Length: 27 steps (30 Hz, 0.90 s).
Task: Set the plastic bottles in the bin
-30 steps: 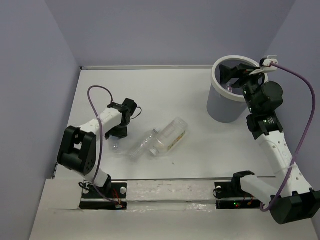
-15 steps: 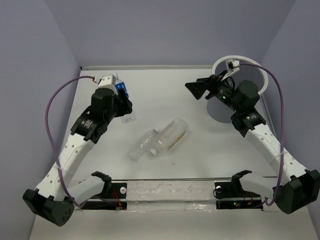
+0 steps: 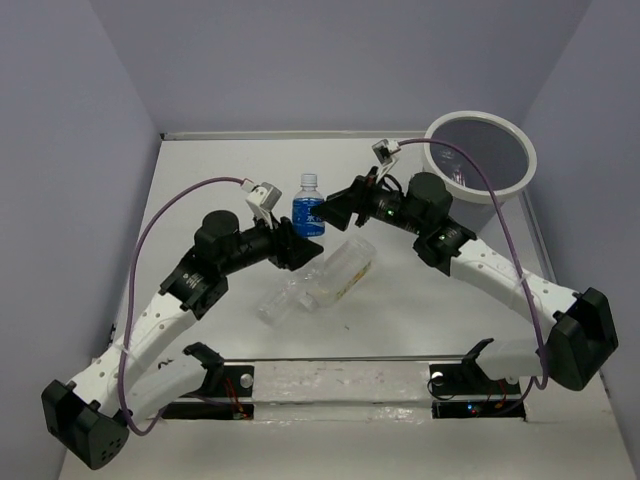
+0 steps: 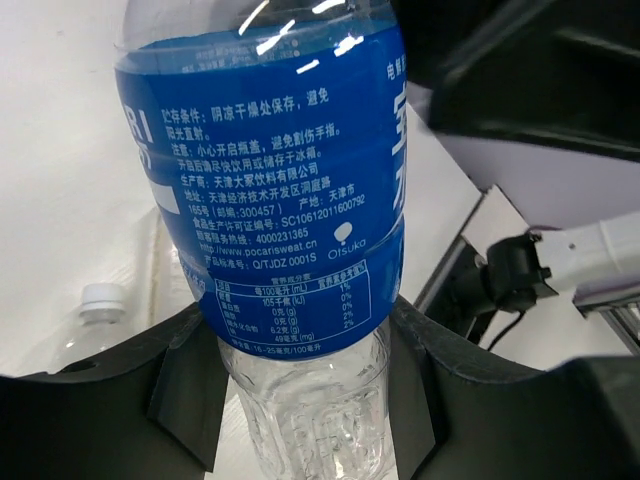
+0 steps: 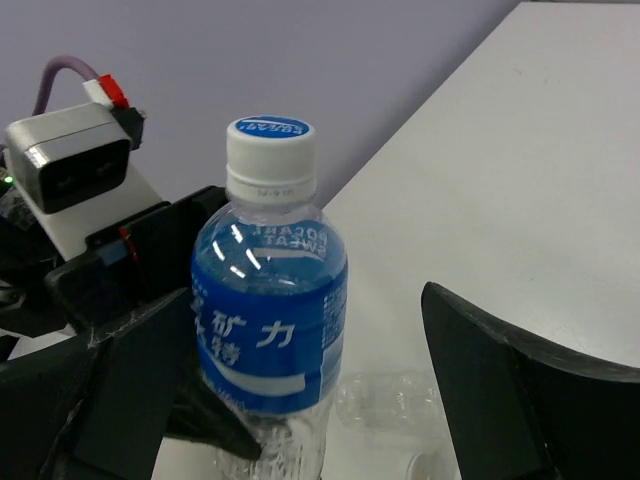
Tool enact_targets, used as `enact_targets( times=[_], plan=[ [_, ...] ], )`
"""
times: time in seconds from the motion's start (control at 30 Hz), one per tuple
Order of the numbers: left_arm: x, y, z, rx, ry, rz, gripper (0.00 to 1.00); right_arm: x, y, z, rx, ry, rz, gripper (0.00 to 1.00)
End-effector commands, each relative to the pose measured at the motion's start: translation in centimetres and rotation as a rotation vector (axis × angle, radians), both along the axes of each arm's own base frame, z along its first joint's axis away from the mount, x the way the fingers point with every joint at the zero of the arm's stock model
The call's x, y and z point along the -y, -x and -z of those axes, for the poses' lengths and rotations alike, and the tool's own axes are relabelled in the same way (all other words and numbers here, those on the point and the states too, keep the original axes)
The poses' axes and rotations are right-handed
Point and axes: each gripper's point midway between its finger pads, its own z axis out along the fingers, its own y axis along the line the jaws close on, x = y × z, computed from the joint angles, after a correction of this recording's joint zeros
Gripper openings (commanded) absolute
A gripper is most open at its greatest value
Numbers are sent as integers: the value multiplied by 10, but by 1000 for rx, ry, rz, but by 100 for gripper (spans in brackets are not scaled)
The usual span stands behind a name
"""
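Three bottles are outside the bin (image 3: 529, 160).

Top view: small clear bottle (image 3: 281, 297) and wide bottle (image 3: 341, 270) lie side by side, well left of the bin. Blue-label bottle (image 3: 308, 213) is upright, also left of the bin, with the left gripper (image 3: 298, 245) clamped on its lower body. Right gripper (image 3: 333, 208) is just beside it on the bin side. Bin contents: cannot tell.

Left wrist: fingers pinch below the label.

Right wrist: jaws spread wide around the bottle, not gripping.

Judgement: handover likely; all three left to bin.
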Motion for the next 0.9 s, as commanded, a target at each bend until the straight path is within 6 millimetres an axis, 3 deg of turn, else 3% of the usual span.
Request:
enact_targets(
  times=[0.0, 0.17, 0.23, 0.27, 0.3, 0.33, 0.4, 0.5, 0.57, 0.6, 0.67, 0.7, 0.73, 0.8, 0.87],
  plan=[
    [24, 28, -33, 143, 72, 165, 46, -18, 8, -39, 82, -76, -28, 100],
    [30, 32, -36, 161, 69, 187, 47, -26, 5, -29, 70, -54, -14, 99],
    [31, 32, -35, 162, 69, 191, 47, -28, 8, -30, 75, -62, -20, 86],
    [33, 29, -32, 154, 64, 188, 49, -26, 8, -33, 81, -73, -8, 66],
    [33, 28, -32, 154, 63, 182, 49, -26, 7, -33, 82, -75, -2, 65],
    [32, 27, -31, 152, 63, 172, 53, -23, 7, -36, 87, -79, 9, 51],
    [29, 21, -30, 151, 61, 129, 63, -15, -2, -38, 94, -79, 79, 43],
    [23, 17, -32, 157, 60, 84, 99, 3, -13, -54, 137, -69, 204, 38],
    [19, 18, -33, 157, 57, 68, 99, 16, -20, -63, 157, -54, 268, 36],
    [15, 15, -28, 144, 40, 40, 99, 34, -29, -80, 202, -63, 332, 36],
    [8, 12, -25, 132, 21, -7, 99, 59, -42, -97, 236, -59, 416, 36],
    [-1, 8, -20, 120, -7, -64, 99, 91, -58, -106, 261, -40, 516, 36],
    [-8, 7, -14, 100, -33, -96, 99, 109, -64, -121, 288, -47, 572, 35],
    [-23, -2, -6, 74, -77, -197, 99, 165, -87, -131, 319, 7, 768, 34],
    [-37, -5, 17, 0, -156, -266, 99, 211, -97, -145, 361, 71, 956, 34]
  ],
)
